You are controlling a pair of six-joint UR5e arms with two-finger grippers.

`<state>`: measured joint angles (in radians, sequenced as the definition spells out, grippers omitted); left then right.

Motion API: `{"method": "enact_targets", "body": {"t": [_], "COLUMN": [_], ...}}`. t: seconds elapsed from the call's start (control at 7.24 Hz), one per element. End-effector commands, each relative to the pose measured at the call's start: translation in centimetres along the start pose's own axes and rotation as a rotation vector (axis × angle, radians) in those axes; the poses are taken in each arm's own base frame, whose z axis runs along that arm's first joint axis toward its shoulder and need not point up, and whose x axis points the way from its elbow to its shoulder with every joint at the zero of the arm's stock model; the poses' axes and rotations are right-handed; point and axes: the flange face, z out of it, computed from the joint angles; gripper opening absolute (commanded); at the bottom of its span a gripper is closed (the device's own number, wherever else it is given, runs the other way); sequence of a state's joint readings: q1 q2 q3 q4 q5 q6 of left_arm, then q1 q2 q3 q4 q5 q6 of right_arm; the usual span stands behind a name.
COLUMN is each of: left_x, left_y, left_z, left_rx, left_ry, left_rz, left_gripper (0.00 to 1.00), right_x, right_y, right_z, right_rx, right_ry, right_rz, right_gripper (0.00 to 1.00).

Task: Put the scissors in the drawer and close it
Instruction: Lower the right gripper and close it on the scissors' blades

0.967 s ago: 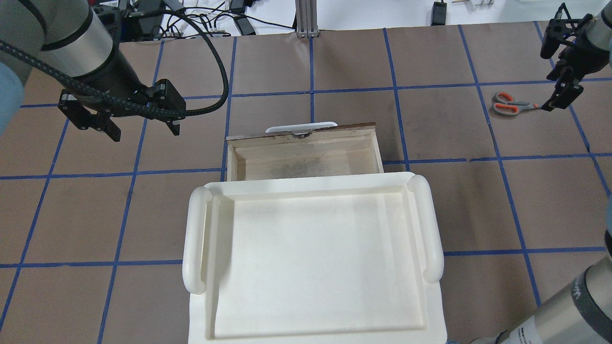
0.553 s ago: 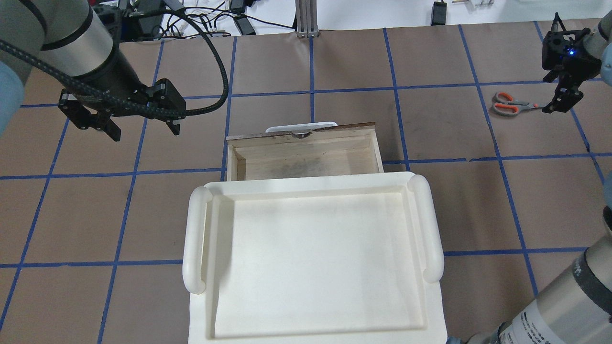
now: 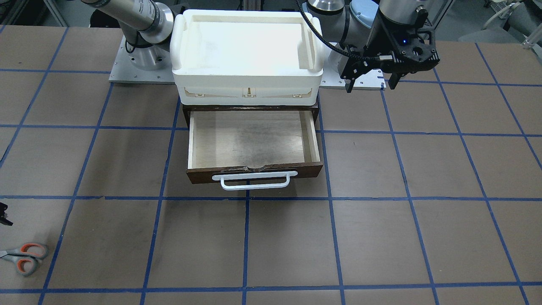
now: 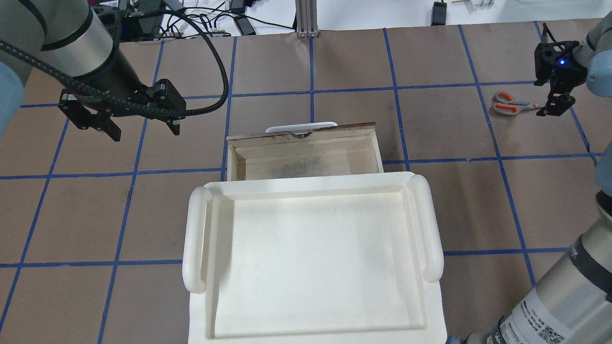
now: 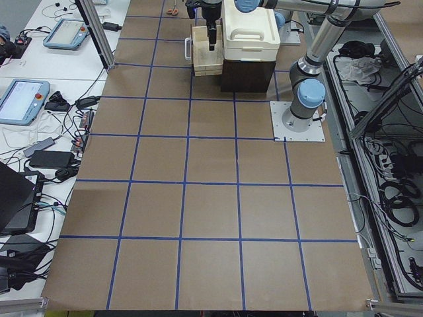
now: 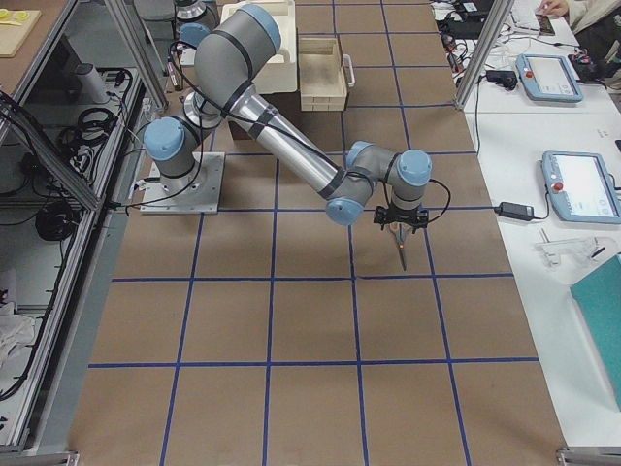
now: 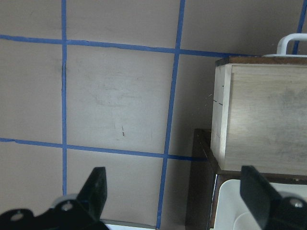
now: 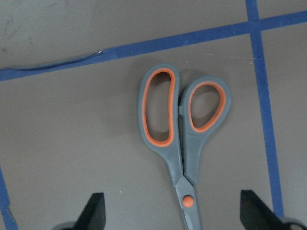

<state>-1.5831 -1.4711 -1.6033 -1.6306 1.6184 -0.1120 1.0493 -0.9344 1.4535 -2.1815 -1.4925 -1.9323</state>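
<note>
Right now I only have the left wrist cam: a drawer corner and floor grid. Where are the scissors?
Observer: The scissors lie flat on the table on the robot's far right, well away from the drawer.
Operator: Right arm on them?
Observer: Not gripping. The right gripper is open, with one finger on either side of the scissors near the pivot.
Operator: Anything in the drawer?
Observer: No. The front view shows it pulled open with a bare wooden floor.
</note>
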Motion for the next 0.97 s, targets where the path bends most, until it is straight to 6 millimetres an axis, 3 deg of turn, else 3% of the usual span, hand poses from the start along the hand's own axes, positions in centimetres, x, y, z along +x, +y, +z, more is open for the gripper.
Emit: {"method": "enact_targets", "body": {"t": [0.0,0.55,0.83], "left_x": [0.0,0.0,0.0], "left_y": [0.0,0.0,0.0], "left_z": [0.0,0.0,0.0], "left_rx": [0.0,0.0,0.0], "left_ry": [0.0,-0.001,0.0], "left_rz": [0.0,0.0,0.0], "left_gripper": [1.0,1.0,1.0], "right_x": [1.2,1.5,1.5], "right_y": [0.3,0.7,0.7], "right_z": [1.1,4.8,4.8], "right_rx": [0.015,0.021,0.02], "right_ry": [0.034,-0.012,-0.017], "right_rz": [-0.091,-0.134,-0.135], "right_gripper": [0.91,0.87,0.88]}}
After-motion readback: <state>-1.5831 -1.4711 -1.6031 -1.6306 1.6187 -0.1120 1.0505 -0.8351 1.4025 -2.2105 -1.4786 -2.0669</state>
